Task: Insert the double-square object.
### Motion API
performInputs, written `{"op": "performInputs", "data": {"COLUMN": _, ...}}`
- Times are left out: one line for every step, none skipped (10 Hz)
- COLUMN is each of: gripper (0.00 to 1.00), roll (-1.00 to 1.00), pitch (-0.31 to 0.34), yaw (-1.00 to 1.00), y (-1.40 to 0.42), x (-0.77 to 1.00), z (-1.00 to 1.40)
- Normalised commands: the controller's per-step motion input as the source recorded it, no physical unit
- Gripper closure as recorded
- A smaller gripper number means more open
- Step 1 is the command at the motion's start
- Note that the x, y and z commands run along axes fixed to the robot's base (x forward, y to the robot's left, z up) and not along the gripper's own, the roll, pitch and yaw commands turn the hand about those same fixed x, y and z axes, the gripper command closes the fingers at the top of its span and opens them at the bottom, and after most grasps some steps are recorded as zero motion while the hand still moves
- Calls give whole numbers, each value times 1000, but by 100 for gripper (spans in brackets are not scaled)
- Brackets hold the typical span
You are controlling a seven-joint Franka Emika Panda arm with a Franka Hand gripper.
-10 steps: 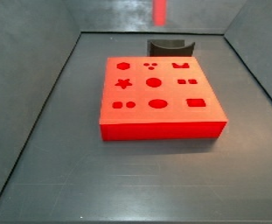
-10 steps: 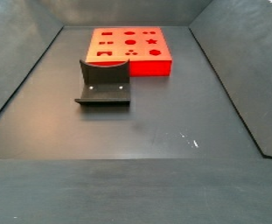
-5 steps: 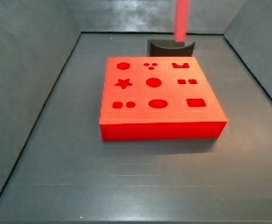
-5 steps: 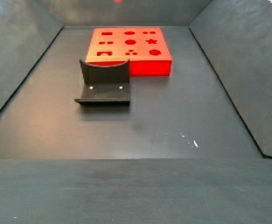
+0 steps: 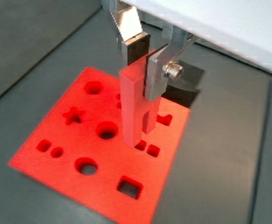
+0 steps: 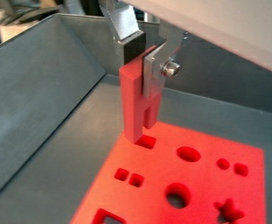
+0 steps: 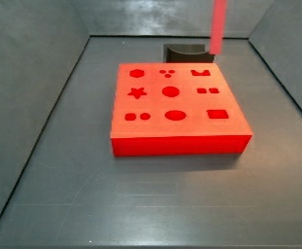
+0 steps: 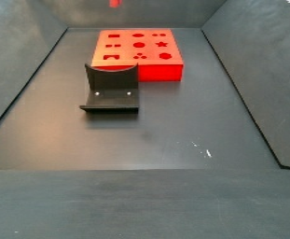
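While our gripper (image 5: 142, 59) clamps the double-square object (image 5: 133, 105) by its top, hanging upright above the red block (image 5: 97, 144), we judge it stiff, light, and prone to pivoting.

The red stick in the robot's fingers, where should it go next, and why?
Probably across and down to the two small square holes. The gripper holds the double-square object upright, hanging above the red block, and in a side view it hangs over the fixture.
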Motion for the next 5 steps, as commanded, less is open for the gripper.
{"op": "performInputs", "data": {"gripper": 100, "roll": 169, "pitch": 0, "yaw": -617, "y": 0, "x": 451, "z": -149}}
{"op": "performInputs", "data": {"gripper": 100, "roll": 166, "pitch": 0, "yaw": -634, "y": 0, "x": 406, "z": -146}}
{"op": "performInputs", "data": {"gripper": 100, "roll": 159, "pitch": 100, "yaw": -637, "y": 0, "x": 246, "z": -100}}
{"op": "performInputs", "data": {"gripper": 100, "roll": 117, "pitch": 201, "yaw": -614, "y": 37, "x": 169, "z": -120}}
{"op": "performInputs", "data": {"gripper": 100, "roll": 97, "pitch": 261, "yaw": -651, "y": 111, "x": 69, "z": -183}}
